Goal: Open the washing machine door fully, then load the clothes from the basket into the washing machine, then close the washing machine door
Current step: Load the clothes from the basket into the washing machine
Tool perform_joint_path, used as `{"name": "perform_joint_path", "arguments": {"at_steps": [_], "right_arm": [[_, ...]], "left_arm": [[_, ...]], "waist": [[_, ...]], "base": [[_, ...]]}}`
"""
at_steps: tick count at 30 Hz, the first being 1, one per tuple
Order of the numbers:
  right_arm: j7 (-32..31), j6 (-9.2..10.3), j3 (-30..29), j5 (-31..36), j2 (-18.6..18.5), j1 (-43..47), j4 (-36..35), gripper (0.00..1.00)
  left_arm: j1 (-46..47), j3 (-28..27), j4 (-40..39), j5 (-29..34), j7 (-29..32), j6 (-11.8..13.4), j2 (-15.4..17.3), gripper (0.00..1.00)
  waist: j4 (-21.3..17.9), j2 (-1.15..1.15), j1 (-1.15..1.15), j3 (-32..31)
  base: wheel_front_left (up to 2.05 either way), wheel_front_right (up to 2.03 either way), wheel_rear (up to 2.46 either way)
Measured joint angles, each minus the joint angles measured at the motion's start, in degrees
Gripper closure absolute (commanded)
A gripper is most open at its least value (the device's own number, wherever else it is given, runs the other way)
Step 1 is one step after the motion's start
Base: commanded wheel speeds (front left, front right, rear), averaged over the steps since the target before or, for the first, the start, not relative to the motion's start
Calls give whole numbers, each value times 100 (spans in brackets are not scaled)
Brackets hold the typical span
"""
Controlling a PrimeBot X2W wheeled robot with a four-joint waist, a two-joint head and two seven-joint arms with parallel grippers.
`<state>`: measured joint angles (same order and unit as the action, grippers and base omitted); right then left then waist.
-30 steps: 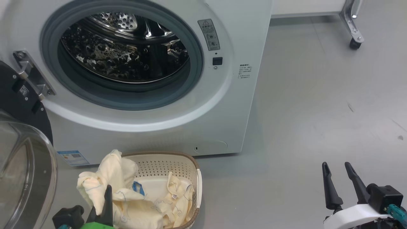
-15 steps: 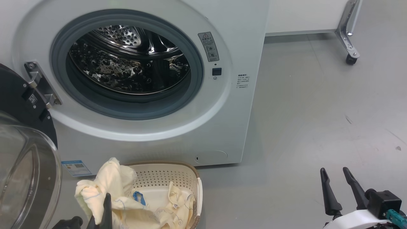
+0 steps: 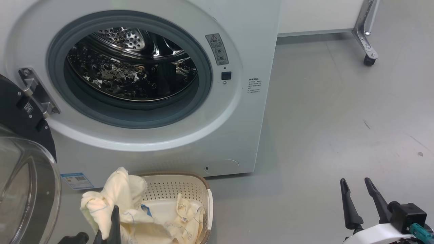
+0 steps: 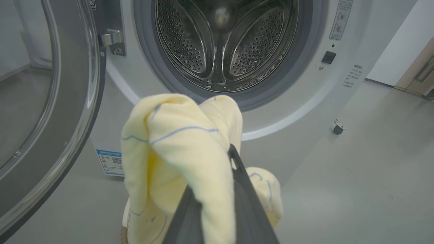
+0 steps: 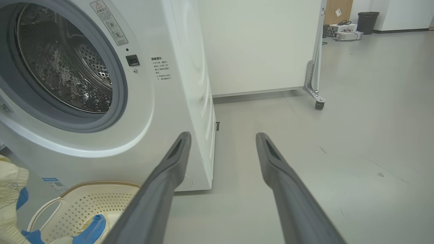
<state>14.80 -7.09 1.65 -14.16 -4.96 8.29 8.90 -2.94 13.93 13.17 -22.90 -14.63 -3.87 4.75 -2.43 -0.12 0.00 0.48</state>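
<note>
The washing machine [image 3: 237, 135] stands with its steel drum [image 4: 223, 44] exposed. Its door [image 3: 20, 189] hangs swung out at the left, glass bowl toward me. On the floor in front sits the cream basket [image 3: 176, 184]. My left gripper [image 3: 113, 220] is shut on a pale yellow garment [image 4: 176, 135], held bunched above the basket's left end and in front of the drum opening. More clothes [image 3: 184, 211] with blue trim lie in the basket. My right gripper [image 3: 355, 183] is open over bare floor to the right, with nothing between its fingers [image 5: 169, 169].
Grey floor [image 3: 339, 118] stretches right of the machine. A white panel on a metal leg with a caster [image 3: 368, 60] stands behind at the upper right. A dark bin [image 5: 366, 20] and boxes sit far off. The open door blocks the left side.
The head camera has shifted, moving the whole picture slightly down and left. The left gripper keeps its hold on the garment over the basket. The right gripper stays open.
</note>
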Motion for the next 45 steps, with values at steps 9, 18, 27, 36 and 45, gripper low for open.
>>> {"name": "perform_joint_path", "arguments": {"at_steps": [9, 18, 27, 36, 45], "right_arm": [[0, 0, 256, 0, 42, -39, -60, 0], [0, 0, 274, -43, 141, -205, -130, 0], [1, 0, 328, -107, 202, -431, -179, 0], [1, 0, 423, -141, 241, -694, -203, 0], [1, 0, 577, -210, 257, -977, -189, 0]], "left_arm": [[17, -163, -211, 34, 0, 33, -55, 100], [607, -337, -350, 34, 0, 26, -30, 100], [1485, -675, -360, 138, 0, 54, 376, 100], [2553, -980, -192, 232, 147, 168, 678, 100], [3283, -1199, 582, 401, 259, 211, 1112, 100]], "waist": [[-217, 0, 0, 130], [-636, 0, 0, 432], [-1051, 0, 0, 851], [-1375, 0, 0, 1309], [-1725, 0, 0, 1740]], "base": [[0, 0, 0], [0, 0, 0], [0, 0, 0], [0, 0, 0], [0, 0, 0]]}}
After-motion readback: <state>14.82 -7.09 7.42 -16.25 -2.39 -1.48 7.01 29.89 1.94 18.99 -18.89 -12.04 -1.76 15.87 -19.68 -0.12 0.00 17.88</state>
